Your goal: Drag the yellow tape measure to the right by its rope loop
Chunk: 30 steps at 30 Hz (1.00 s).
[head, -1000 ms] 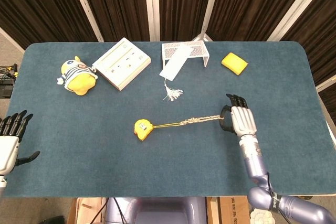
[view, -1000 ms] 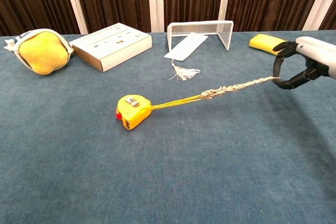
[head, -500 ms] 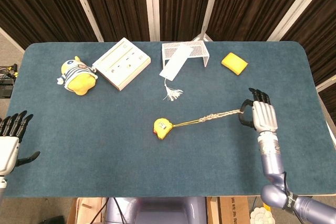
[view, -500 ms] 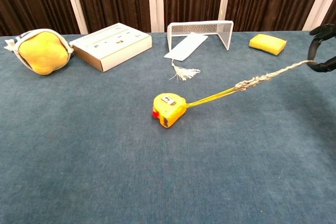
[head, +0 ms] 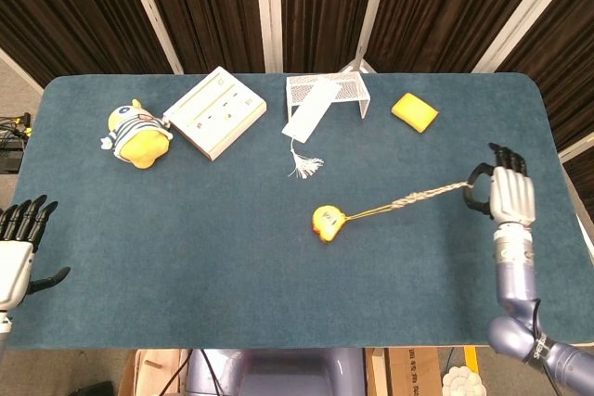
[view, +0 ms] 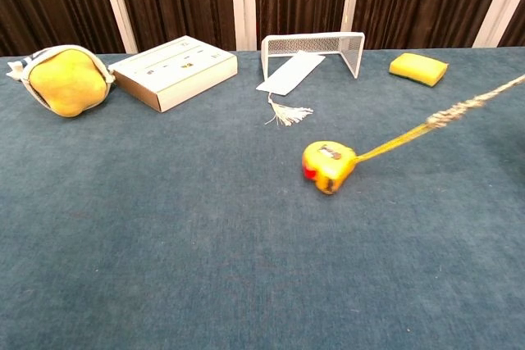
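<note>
Right hand (head: 510,197): thumb and finger pinching the rope loop (head: 474,190), rope pulled tight.
Left hand (head: 19,243): fingers apart, holding nothing.
Risk: tape measure (head: 327,223) may roll over or the loop may slip off.

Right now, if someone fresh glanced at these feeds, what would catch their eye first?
Probably the yellow tape measure near the table's middle, with its rope stretched taut to the right hand, whose thumb and finger pinch the rope's end near the right edge. Next, the yellow plush toy at far left, beside a white box.
</note>
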Each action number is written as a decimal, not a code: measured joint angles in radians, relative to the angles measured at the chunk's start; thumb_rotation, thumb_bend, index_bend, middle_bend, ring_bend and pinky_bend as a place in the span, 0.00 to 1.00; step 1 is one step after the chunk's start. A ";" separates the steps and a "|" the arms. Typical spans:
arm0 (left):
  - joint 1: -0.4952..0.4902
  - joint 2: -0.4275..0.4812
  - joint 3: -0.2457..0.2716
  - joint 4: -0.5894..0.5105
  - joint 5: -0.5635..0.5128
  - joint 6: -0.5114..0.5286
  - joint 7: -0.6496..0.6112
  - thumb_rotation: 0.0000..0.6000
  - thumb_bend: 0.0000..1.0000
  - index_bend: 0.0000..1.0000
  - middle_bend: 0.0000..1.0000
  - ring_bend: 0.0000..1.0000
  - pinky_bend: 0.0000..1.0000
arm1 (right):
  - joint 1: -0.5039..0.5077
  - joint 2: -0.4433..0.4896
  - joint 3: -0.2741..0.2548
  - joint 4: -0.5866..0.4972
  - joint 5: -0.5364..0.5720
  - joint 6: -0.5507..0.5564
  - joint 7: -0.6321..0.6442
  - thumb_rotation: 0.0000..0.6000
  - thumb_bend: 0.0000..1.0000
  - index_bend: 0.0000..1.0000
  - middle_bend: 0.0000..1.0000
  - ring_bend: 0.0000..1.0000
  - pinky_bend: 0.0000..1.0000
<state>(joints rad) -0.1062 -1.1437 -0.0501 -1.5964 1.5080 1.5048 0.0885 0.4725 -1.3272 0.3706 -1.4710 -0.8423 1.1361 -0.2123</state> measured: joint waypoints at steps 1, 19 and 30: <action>0.000 -0.001 0.000 0.000 0.002 0.002 0.001 1.00 0.00 0.00 0.00 0.00 0.00 | 0.000 0.006 0.007 0.008 0.013 -0.001 0.001 1.00 0.43 0.62 0.13 0.00 0.00; 0.002 -0.004 0.001 0.000 0.009 0.008 0.009 1.00 0.00 0.00 0.00 0.00 0.00 | -0.028 0.126 0.083 0.160 0.149 -0.032 0.046 1.00 0.43 0.62 0.13 0.00 0.00; 0.002 -0.004 0.001 0.001 0.012 0.009 0.009 1.00 0.00 0.00 0.00 0.00 0.00 | -0.039 0.134 0.068 0.137 0.156 -0.040 0.050 1.00 0.43 0.25 0.07 0.00 0.00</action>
<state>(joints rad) -0.1043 -1.1475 -0.0488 -1.5957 1.5196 1.5137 0.0972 0.4331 -1.1929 0.4387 -1.3339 -0.6862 1.0964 -0.1625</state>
